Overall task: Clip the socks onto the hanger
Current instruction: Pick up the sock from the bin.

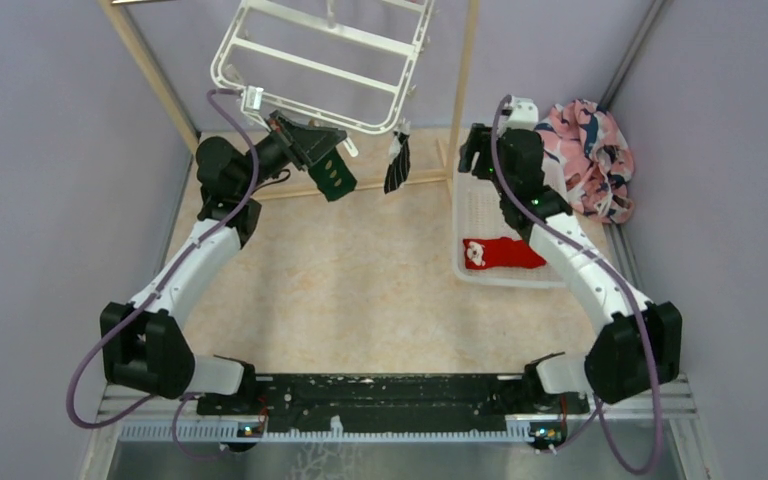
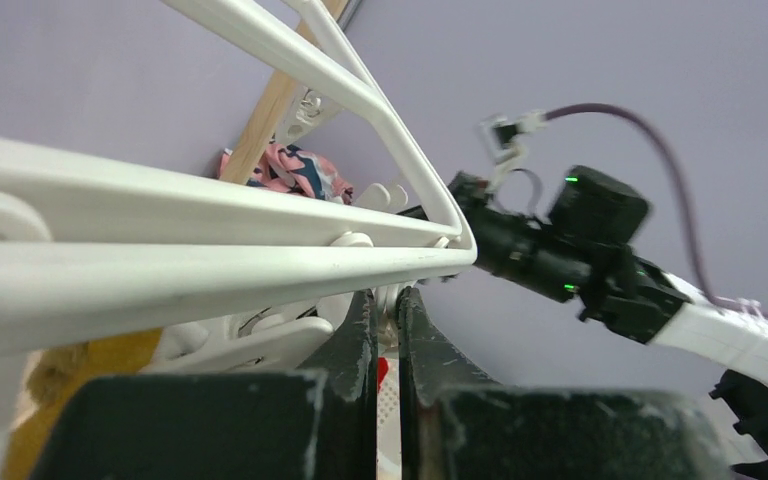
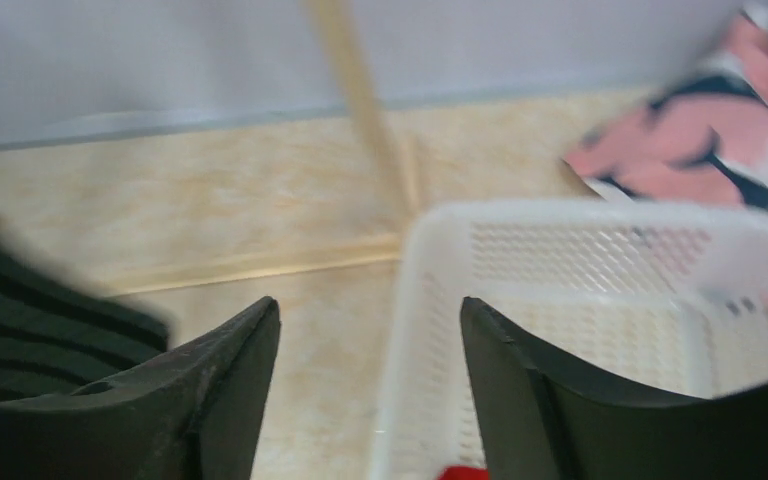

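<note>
The white hanger (image 1: 320, 60) hangs at the back, and its bars fill the left wrist view (image 2: 210, 210). My left gripper (image 1: 345, 148) is up at its near edge, jaws almost shut (image 2: 388, 305) on a small white clip. The green sock (image 1: 332, 175) hangs just below it; something yellow shows left of the fingers. The black striped sock (image 1: 397, 165) hangs from a clip at the hanger's right corner and shows in the right wrist view (image 3: 40, 310). The red sock (image 1: 500, 253) lies in the basket (image 1: 480, 215). My right gripper (image 1: 473, 148) is open and empty (image 3: 368, 305) above the basket's left rim (image 3: 410, 300).
A pink-and-navy cloth heap (image 1: 592, 155) lies at the back right beside the basket. Wooden poles (image 1: 150, 75) of a rack stand either side of the hanger, with a wooden bar along the floor (image 3: 260, 265). Lilac walls close in on three sides.
</note>
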